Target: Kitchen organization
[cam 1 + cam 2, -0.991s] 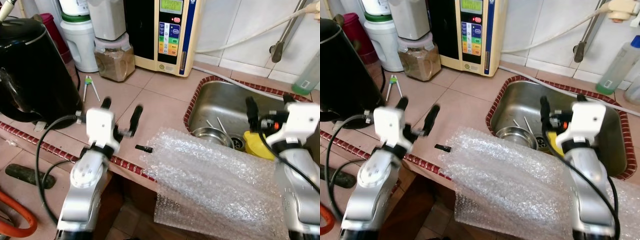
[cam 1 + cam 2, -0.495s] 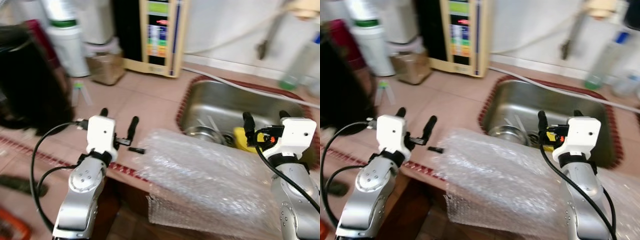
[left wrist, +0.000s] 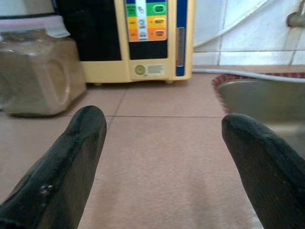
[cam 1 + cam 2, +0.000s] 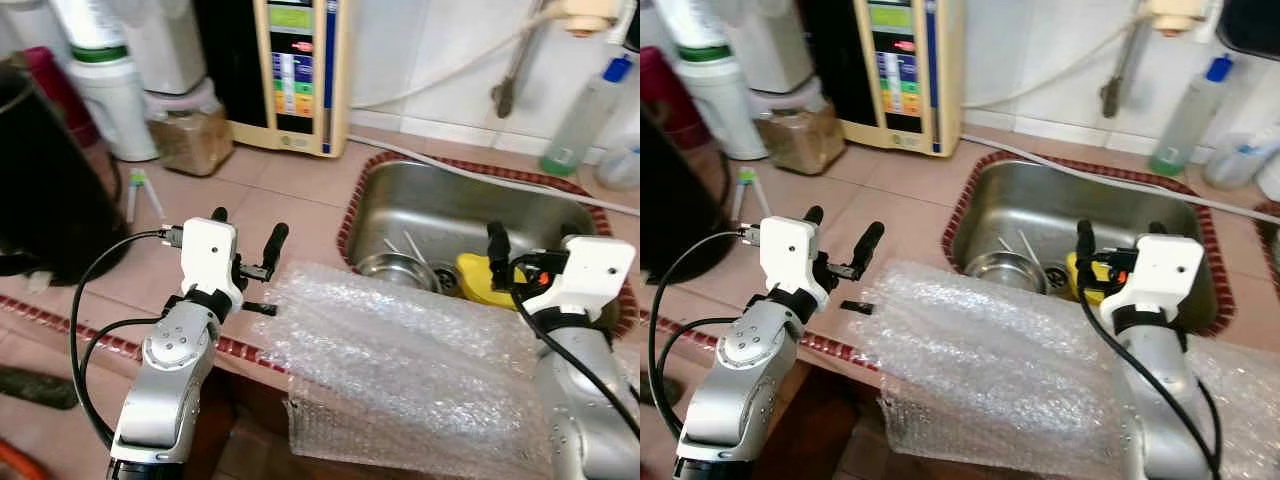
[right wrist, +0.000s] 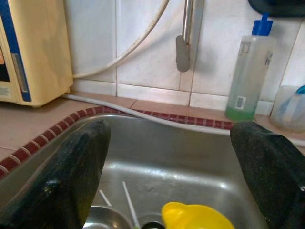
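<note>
1. Where the tiled counter (image 4: 300, 190) meets the far left edge of the frame, a black appliance (image 4: 45, 180) stands, with a white jug (image 4: 108, 90) and a jar of brown powder (image 4: 190, 135) behind it at the upper left.
2. A small green-tipped tool (image 4: 138, 192) lies on the tiles between the black appliance and the jar.
3. The left gripper (image 4: 245, 228) hovers low over the counter at left of centre, fingers spread wide apart and holding nothing; in the left wrist view its fingertips (image 3: 83, 129) frame bare tile.
4. A cream and black water machine (image 4: 290, 70) with coloured buttons stands against the wall at top centre.
5. A small black piece (image 4: 259, 308) lies on the counter edge just beside the bubble wrap (image 4: 400, 370), which drapes over the counter's front edge across the lower centre.
6. The steel sink (image 4: 450, 215) sits right of centre, holding a metal bowl (image 4: 392, 270) and a yellow object (image 4: 483, 285).
7. The right gripper (image 4: 1115, 245) hangs over the sink at lower right, fingers wide apart and empty.
8. A green soap bottle (image 4: 580, 120) stands at the upper right by the wall.
</note>
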Available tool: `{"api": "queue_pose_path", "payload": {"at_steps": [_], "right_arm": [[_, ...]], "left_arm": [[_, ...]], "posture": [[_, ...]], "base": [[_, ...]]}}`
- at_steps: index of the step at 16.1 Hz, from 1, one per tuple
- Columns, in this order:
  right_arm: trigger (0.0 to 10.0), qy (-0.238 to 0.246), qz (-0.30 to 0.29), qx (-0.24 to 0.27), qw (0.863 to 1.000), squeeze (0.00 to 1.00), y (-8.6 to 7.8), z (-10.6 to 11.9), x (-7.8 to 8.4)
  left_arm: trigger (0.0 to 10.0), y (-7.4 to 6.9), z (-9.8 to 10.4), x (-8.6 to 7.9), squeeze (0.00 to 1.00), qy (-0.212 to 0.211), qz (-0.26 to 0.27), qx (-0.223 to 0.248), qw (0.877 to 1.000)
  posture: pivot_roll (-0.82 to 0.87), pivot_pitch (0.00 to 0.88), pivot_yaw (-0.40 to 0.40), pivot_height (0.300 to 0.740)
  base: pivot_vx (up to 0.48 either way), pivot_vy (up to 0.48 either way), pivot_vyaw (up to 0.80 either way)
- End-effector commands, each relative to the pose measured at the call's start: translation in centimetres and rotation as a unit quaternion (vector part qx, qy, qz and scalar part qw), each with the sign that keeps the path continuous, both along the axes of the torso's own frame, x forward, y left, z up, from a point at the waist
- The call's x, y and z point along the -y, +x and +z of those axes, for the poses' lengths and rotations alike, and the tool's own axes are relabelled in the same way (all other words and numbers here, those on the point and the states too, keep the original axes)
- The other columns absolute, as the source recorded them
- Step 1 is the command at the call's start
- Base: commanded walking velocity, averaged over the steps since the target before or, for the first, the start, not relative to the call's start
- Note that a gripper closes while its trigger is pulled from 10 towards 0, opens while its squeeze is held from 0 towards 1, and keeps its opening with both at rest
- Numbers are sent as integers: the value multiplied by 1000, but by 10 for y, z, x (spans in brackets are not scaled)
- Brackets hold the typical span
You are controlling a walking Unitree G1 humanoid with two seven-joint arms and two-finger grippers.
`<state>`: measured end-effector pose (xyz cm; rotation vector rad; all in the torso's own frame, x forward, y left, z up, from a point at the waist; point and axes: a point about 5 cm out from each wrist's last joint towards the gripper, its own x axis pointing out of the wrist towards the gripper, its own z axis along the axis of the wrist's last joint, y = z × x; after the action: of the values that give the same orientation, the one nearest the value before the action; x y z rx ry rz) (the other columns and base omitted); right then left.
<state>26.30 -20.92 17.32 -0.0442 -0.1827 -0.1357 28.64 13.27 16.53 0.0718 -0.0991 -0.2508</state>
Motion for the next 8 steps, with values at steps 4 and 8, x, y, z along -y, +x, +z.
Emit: {"api": "queue_pose_path", "payload": {"at_steps": [4,8], "right_arm": [[10000,7,3,18,1000,0,-2,6,-8],[10000,9,14,43,999,0,0,20,-8]], "left_arm": [[10000,5,11,3,0,28,27,31,999],[10000,6,18,1,0,30,54,48,997]], "posture": [[9,52,44,740],[21,52,31,740]], "base": [[0,0,0],[0,0,0]]}}
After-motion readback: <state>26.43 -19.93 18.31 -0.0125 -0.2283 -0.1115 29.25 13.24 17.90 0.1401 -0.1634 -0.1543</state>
